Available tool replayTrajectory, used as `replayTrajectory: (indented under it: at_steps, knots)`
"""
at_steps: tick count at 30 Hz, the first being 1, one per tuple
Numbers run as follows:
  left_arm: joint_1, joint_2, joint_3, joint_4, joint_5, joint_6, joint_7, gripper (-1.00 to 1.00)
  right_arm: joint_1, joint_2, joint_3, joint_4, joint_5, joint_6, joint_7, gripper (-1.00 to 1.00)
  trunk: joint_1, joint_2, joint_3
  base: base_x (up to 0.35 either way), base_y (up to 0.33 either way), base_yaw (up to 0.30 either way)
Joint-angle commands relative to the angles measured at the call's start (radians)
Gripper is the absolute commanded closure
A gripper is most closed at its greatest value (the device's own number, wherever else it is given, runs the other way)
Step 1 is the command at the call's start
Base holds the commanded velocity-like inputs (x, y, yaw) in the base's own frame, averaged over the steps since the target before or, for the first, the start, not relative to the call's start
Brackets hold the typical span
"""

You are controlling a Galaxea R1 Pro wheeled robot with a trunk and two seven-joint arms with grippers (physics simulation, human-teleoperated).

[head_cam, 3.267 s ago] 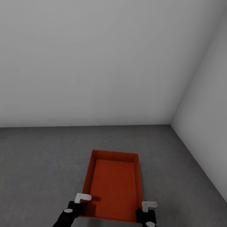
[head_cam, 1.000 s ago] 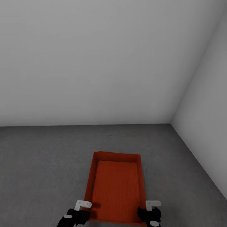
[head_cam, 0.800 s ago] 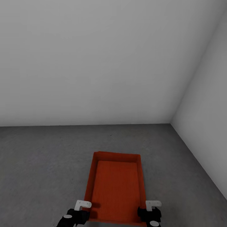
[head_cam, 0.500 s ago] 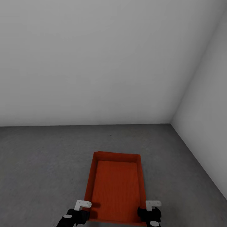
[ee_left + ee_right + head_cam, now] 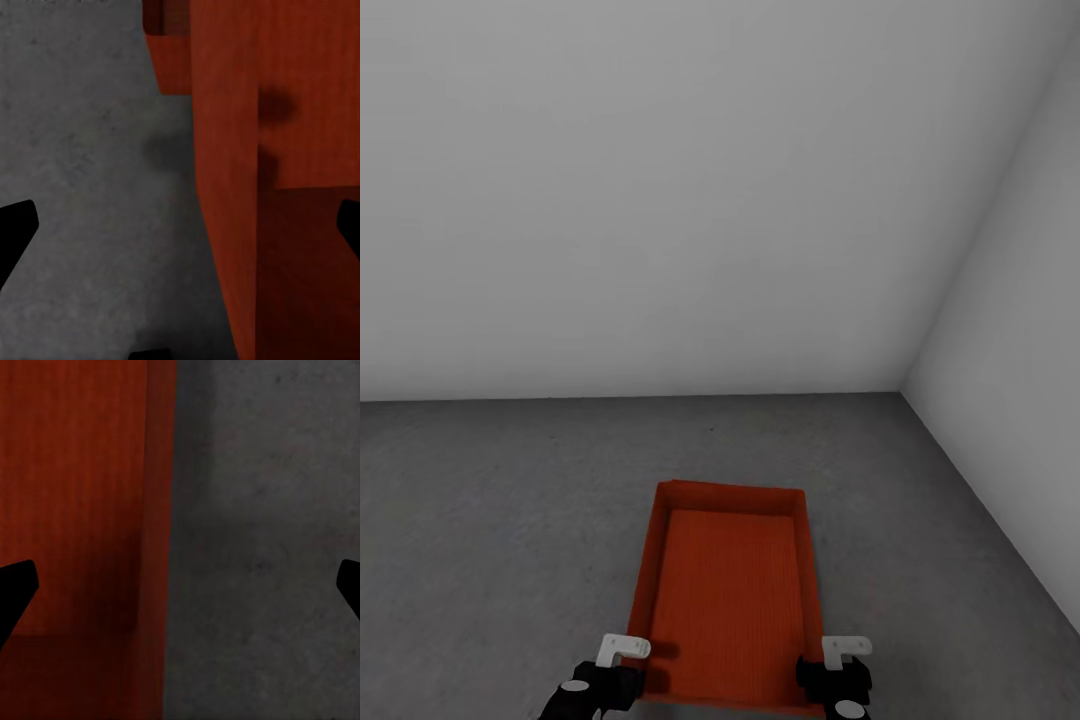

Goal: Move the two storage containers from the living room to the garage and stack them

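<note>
An orange-red storage container (image 5: 732, 590) lies open-topped on another one on the dark grey garage floor (image 5: 510, 500), near the corner of two white walls. My left gripper (image 5: 622, 655) is at its near left corner and my right gripper (image 5: 843, 655) at its near right corner. In the left wrist view the left gripper (image 5: 180, 232) is open, its fingers astride the container's side wall (image 5: 225, 225) without touching it. A second orange-red wall piece (image 5: 169, 52) shows offset beyond it; it belongs to the container underneath. The right gripper (image 5: 180, 589) is open across the other wall (image 5: 154, 547).
White walls (image 5: 660, 200) close the space ahead and to the right (image 5: 1020, 380), meeting in a corner at the back right. Bare concrete stretches to the left of the container and between it and the walls.
Since 3.3 s ago the container and both grippers sit slightly lower in the head view. Over the last second nothing has moved.
</note>
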State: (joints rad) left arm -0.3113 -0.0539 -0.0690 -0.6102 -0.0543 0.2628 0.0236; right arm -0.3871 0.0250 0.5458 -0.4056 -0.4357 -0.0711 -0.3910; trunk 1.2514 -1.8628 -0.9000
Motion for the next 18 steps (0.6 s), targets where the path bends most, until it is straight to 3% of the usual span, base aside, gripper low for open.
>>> replayTrajectory:
  at_steps: [1,18]
  knots:
    - [0.0,0.0,-0.002,-0.002,-0.006,0.006,0.002,-1.0,-0.001,0.0,0.008,0.001,-0.011,-0.006,-0.005,-1.0,0.0,0.0,-0.001,0.0,0.0,0.0]
    - [0.0,0.0,-0.001,0.0,-0.005,0.007,0.001,-1.0,-0.001,0.0,0.008,0.001,-0.011,-0.006,-0.005,-1.0,-0.008,0.014,0.005,0.0,0.0,0.0]
